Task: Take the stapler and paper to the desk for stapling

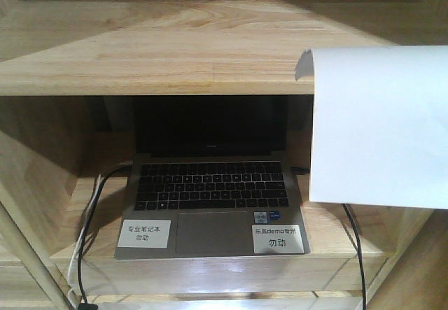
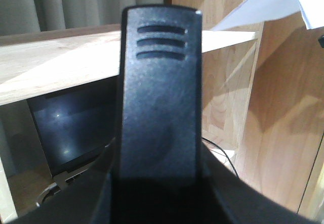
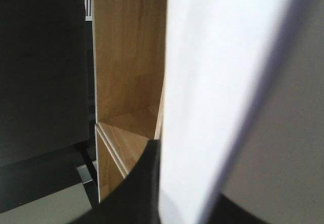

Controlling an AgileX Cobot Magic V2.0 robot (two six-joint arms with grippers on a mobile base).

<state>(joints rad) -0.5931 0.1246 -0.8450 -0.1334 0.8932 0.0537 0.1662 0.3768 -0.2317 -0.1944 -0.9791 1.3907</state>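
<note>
Both task items are lifted for carrying. My left gripper [image 2: 159, 186], clamped shut on the stapler [image 2: 159, 97], holds it upright. My right gripper [image 3: 177, 209] pinches the paper [image 1: 381, 128], raised before the shelves [image 1: 175, 65]. The desk is not in view.

laptop [image 1: 210, 198] in shelf [image 1: 140, 65], paper [image 1: 381, 128] at right

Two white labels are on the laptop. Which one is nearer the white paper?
The label right of the touchpad, close to the paper's lower edge; the other label lies left of the touchpad.
</note>
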